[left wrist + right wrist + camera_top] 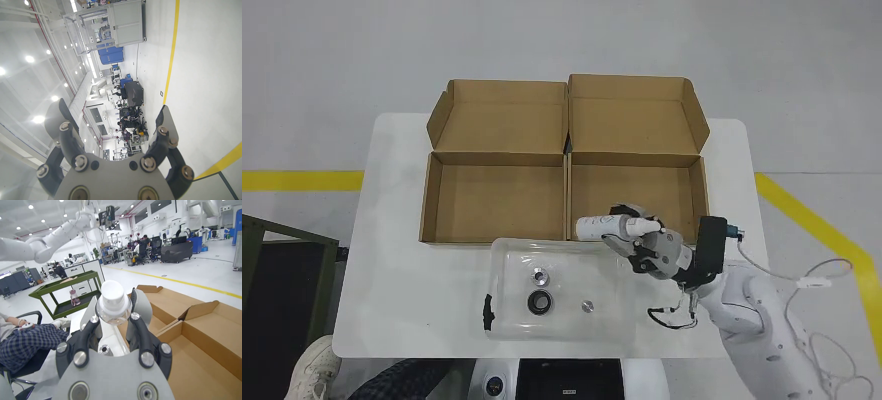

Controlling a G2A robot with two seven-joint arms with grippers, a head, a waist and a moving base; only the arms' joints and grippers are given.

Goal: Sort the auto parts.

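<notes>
My right arm [752, 305] comes in from the near right with the wrist turned left. My right gripper [640, 240] is clamped on a white-capped clear part [113, 306], which sticks out leftward past the fingertips. My left arm [47, 243] stands raised high on the left, and my left gripper [113, 108] has its jaws spread wide.

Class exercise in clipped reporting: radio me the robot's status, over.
Right gripper shut on white-capped part, by right box near edge. Left gripper open, holding nothing. Three parts lie in clear tray.
</notes>
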